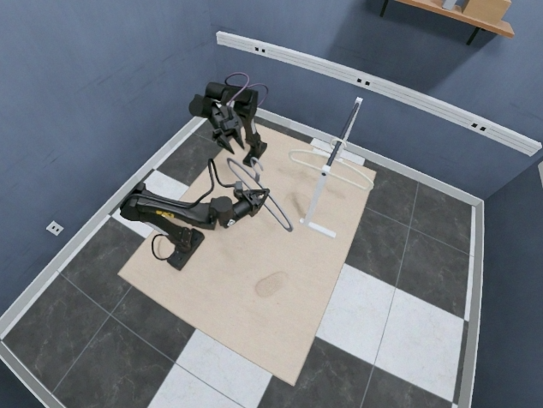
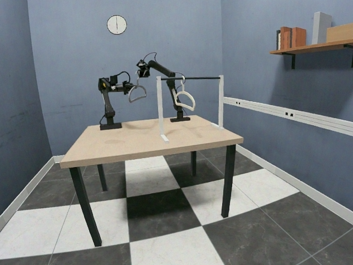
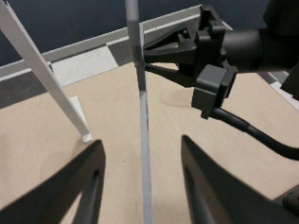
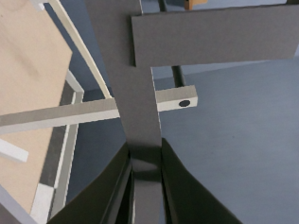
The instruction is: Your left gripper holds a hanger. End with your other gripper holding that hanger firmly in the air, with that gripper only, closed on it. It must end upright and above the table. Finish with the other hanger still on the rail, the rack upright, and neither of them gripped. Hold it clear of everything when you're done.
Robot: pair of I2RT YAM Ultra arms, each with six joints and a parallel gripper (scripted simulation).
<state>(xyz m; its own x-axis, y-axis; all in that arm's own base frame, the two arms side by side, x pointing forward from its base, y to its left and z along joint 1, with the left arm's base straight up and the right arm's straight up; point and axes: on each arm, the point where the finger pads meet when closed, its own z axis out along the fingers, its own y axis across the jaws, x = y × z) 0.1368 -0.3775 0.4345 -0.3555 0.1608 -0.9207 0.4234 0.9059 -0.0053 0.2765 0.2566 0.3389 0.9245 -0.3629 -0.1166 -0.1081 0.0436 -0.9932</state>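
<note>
Table: lay below both hangers.
Rack: stood upright; a wide swing could have tipped it.
Pale hanger: hung on the rail, at risk from that swing.
Grey hanger: hung upright in the air (a narrow pinch might have let it pivot).
Right gripper: gripped grey.
Left gripper: partly open, empty, near the hook; careless retreat could have snagged it.

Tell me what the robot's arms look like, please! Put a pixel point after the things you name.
The left arm [image 1: 251, 103] [image 2: 161, 68] and right arm [image 1: 175, 210] [image 2: 104, 99] [image 3: 241, 48] are black. The left arm has purplish cables [image 1: 237, 73]; the right arm has a black cable [image 1: 211, 162] [image 2: 125, 72] [image 3: 255, 129] and yellow marking [image 1: 164, 213] [image 2: 104, 84]. Each pincer has two black, pointy fingers.
</note>
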